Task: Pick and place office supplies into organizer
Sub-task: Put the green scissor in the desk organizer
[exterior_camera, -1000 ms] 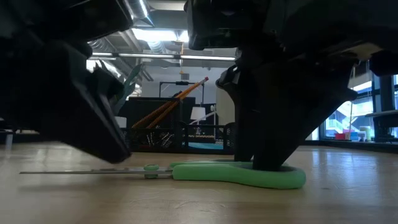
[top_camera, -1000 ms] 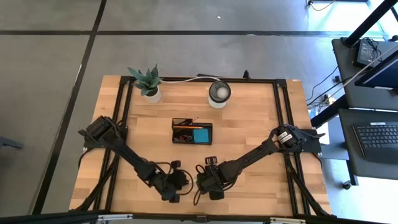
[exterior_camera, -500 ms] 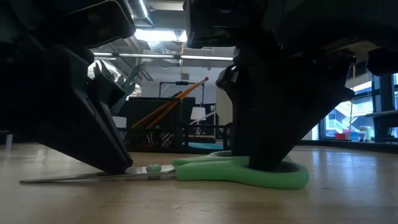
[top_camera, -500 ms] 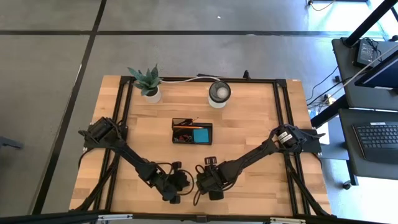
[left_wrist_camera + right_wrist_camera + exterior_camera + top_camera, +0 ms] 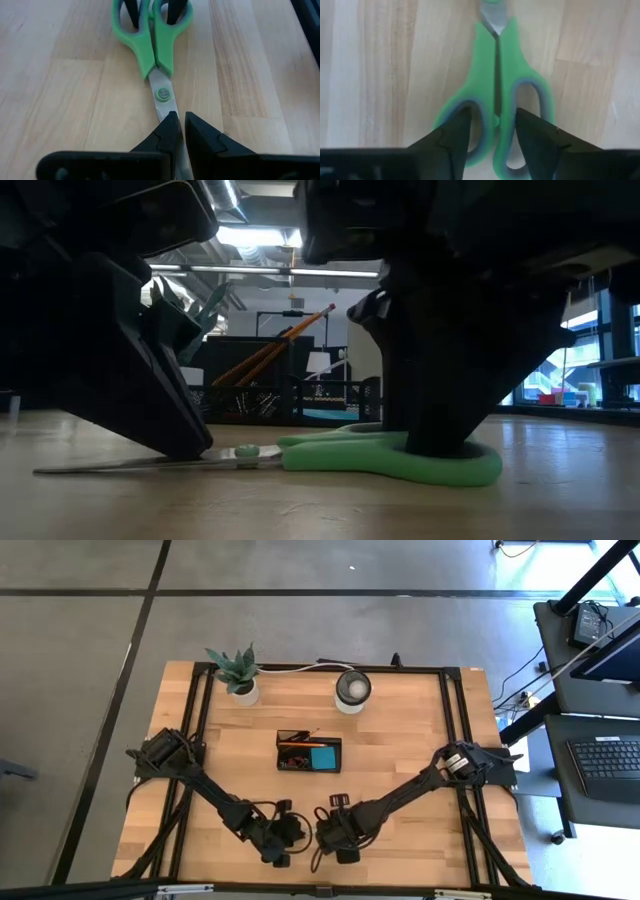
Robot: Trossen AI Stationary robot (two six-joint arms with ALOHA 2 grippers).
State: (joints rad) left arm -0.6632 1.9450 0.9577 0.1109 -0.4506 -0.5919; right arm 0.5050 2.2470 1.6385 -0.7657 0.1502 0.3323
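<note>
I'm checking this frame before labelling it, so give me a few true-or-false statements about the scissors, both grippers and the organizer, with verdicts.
1. The green-handled scissors lie flat on the table. True.
2. The left gripper is pinched on the scissor blades, just past the pivot screw. True.
3. The right gripper hangs high above the table, clear of the scissors. False: its fingers are down in the handle loops.
4. The organizer has nothing in it. False: it holds orange pencils and a blue sticky-note pad.
5. The scissors are already inside the organizer. False: they lie near the table's front edge, apart from it.
</note>
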